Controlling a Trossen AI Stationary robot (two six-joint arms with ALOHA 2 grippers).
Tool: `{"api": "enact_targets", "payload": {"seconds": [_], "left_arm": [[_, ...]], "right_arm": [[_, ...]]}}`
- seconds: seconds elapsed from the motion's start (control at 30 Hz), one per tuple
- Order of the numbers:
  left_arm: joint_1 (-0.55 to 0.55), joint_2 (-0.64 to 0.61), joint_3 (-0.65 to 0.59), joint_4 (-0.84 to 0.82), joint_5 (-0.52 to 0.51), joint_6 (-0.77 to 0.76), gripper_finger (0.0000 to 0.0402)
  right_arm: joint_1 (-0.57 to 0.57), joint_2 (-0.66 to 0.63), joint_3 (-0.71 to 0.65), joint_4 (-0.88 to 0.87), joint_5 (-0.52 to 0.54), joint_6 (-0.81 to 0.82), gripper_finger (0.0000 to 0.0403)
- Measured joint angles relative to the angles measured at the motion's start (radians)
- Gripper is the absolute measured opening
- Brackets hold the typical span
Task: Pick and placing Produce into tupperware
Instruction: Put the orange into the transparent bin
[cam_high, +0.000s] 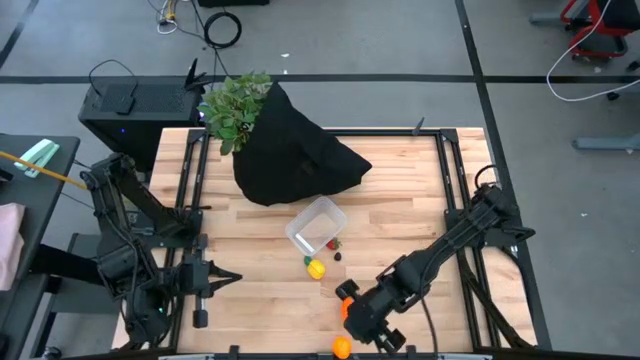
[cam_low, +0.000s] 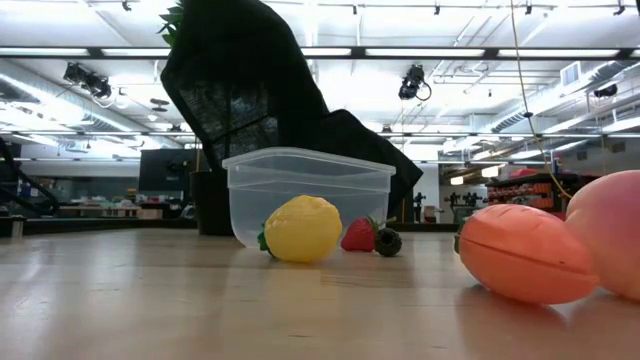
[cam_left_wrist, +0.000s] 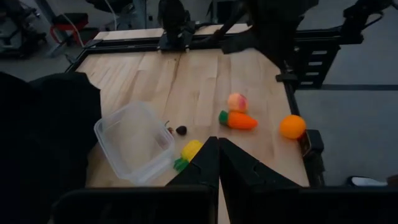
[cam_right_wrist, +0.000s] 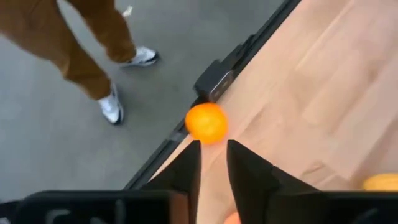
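Six produce pieces lay outside the empty tupperware (cam_high: 317, 226), apparently awaiting pickup: right tool (cam_right_wrist: 213, 158), parted and holding nothing, aimed at the ball (cam_right_wrist: 206, 122) on the bench (cam_high: 400, 210) edge; left tool (cam_left_wrist: 218, 151) clenched, parked aside.

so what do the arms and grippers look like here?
Both arms are dark, near-black, jointed links. The left arm has black cabling along it. The right arm is black near its wrist. The left gripper and right gripper each have two dark, tapered, wedge-shaped fingers. No markings legible.
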Motion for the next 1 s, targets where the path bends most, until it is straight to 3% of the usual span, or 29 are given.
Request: {"api": "enact_targets", "payload": {"seconds": [0.1,0.23,0.43,0.6,1.0], "left_arm": [[-0.012,0.0,0.0,-0.007,0.0,-0.002,0.0009],[-0.016,0.0,0.0,-0.008,0.0,-0.007,0.0015],[-0.022,0.0,0.0,-0.008,0.0,-0.011,0.0027],[-0.022,0.0,0.0,-0.008,0.0,-0.009,0.0021],[-0.026,0.0,0.0,-0.009,0.001,-0.008,0.0019]], "right_arm": [[-0.003,0.025,0.0,-0.004,-0.06,0.067,0.0122],[-0.017,0.04,0.0,0.067,-0.064,0.093,0.0151],[-0.04,0.028,0.001,0.191,0.0,0.11,0.0154],[-0.046,0.03,0.002,0.131,-0.04,0.066,0.0169],[-0.03,0.105,0.001,0.015,-0.038,0.038,0.032]]}}
